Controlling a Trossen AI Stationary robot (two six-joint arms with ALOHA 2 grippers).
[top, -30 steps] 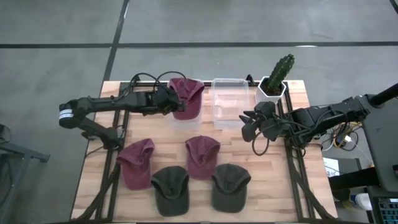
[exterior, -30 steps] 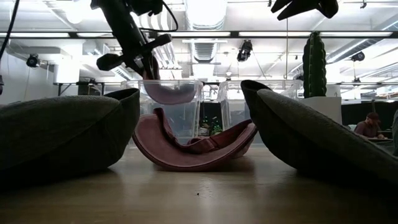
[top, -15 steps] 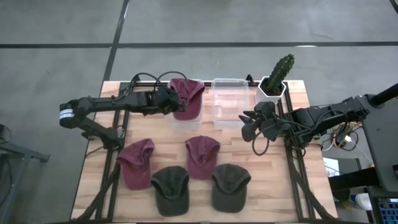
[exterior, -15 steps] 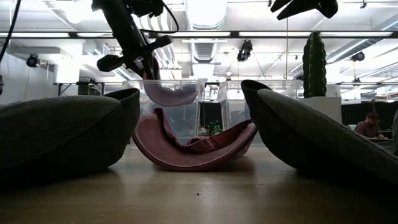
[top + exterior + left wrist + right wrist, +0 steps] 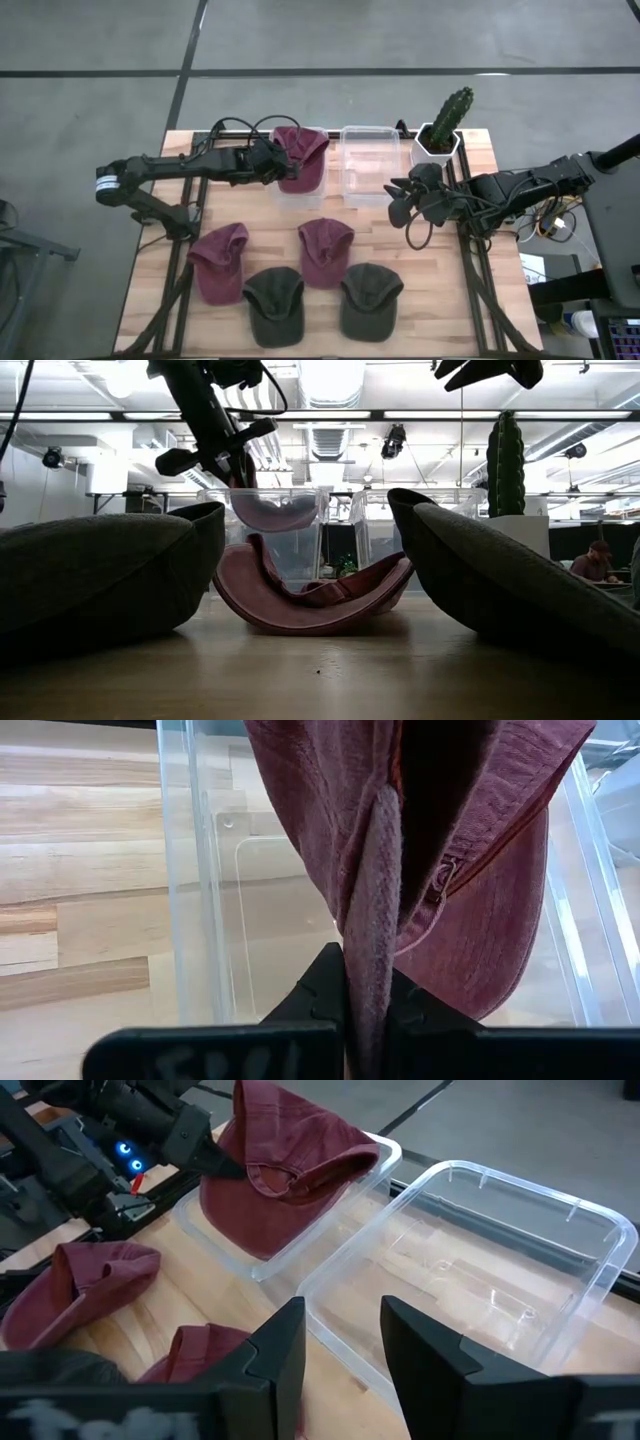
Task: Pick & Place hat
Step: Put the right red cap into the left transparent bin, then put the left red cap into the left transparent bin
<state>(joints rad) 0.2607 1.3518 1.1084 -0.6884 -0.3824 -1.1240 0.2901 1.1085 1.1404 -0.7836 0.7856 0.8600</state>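
Nothing has shifted since a second ago: my left pincer (image 5: 270, 165) stays clenched on the maroon hat (image 5: 300, 155), hanging over the left clear bin (image 5: 284, 188); my right pincer (image 5: 398, 200) waits, fingers apart, beside the empty bin (image 5: 369, 135).

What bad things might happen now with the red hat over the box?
The left gripper pinches only a thin fold of the maroon hat, so it might slip early. The hat hangs partly across the left bin rim, so once let go it may catch there instead of dropping inside.
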